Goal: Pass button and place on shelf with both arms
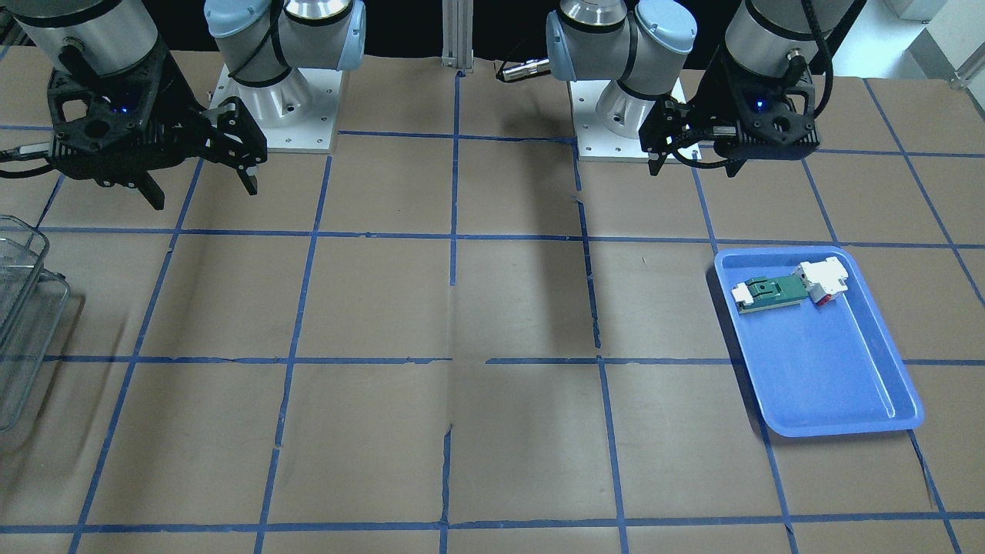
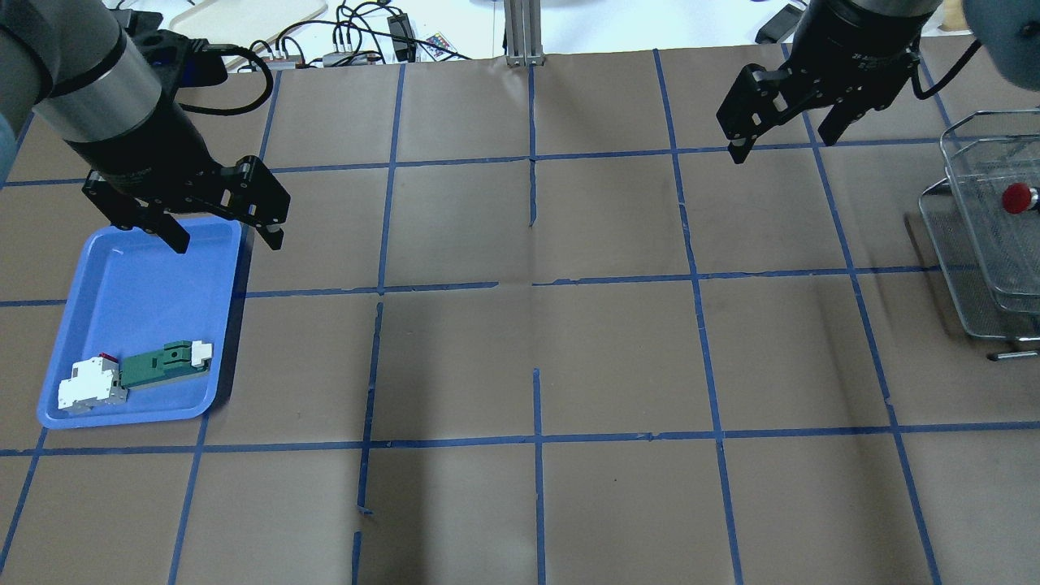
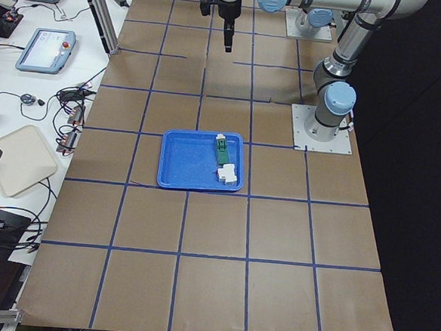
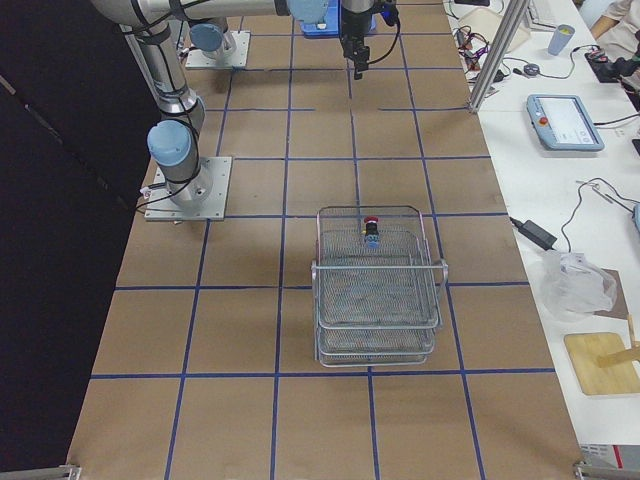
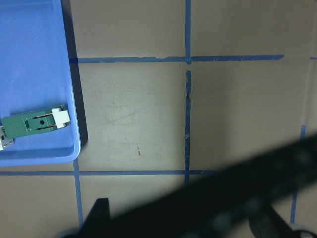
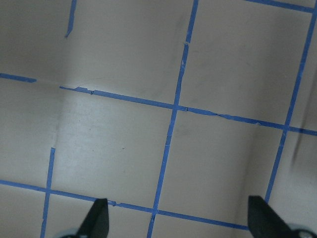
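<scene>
The button (image 2: 1017,197), red cap toward the table's middle, lies in the upper tier of the silver wire shelf (image 2: 975,268) at the table's right end. It also shows in the exterior right view (image 4: 371,228) inside the shelf (image 4: 380,300). The shelf's edge shows in the front view (image 1: 19,308). My right gripper (image 2: 782,150) is open and empty, raised over the table to the left of the shelf; it also shows in the front view (image 1: 205,196) and the right wrist view (image 6: 181,220). My left gripper (image 2: 227,241) is open and empty above the table to the right of the blue tray; it also shows in the front view (image 1: 690,171).
A blue plastic tray (image 2: 138,292) on the left holds a green-and-white flat module (image 2: 162,366) and a white block with a red mark (image 2: 89,386); the tray also shows in the front view (image 1: 831,369). Brown paper with blue tape lines covers the table. A dark blurred cable crosses the left wrist view.
</scene>
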Robot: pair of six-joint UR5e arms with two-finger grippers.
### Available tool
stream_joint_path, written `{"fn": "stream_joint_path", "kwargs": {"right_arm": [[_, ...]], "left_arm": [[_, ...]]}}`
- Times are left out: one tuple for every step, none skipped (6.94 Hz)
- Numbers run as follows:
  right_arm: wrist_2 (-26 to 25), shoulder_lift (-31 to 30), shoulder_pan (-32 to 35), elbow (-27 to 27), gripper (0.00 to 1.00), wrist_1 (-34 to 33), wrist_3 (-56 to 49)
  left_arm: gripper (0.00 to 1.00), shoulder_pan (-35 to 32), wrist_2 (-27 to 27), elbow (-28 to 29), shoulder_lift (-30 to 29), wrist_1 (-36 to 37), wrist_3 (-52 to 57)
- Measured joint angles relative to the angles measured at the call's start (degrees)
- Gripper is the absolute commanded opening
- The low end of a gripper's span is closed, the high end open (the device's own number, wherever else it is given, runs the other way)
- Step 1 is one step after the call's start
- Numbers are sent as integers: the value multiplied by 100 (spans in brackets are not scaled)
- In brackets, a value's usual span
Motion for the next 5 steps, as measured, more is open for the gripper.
{"fn": "stream_joint_path", "kwargs": {"right_arm": [[-79,-11,3,-2,100,65,391],[-121,-26,6,-6,100,193,679],[-137,-51,12,-15,100,283,899],[-151,-81,19,-22,100,300,1050],[-135,-91,22,-21,100,300,1115]], "left_arm": [[100,-2,-83,0,-5,0,-29],[100,-4,-126,0,0,-6,-26],[100,-4,-136,4,20,-20,-14],[100,-4,-130,7,43,-29,1],[100,-4,-127,7,60,-33,8]]}}
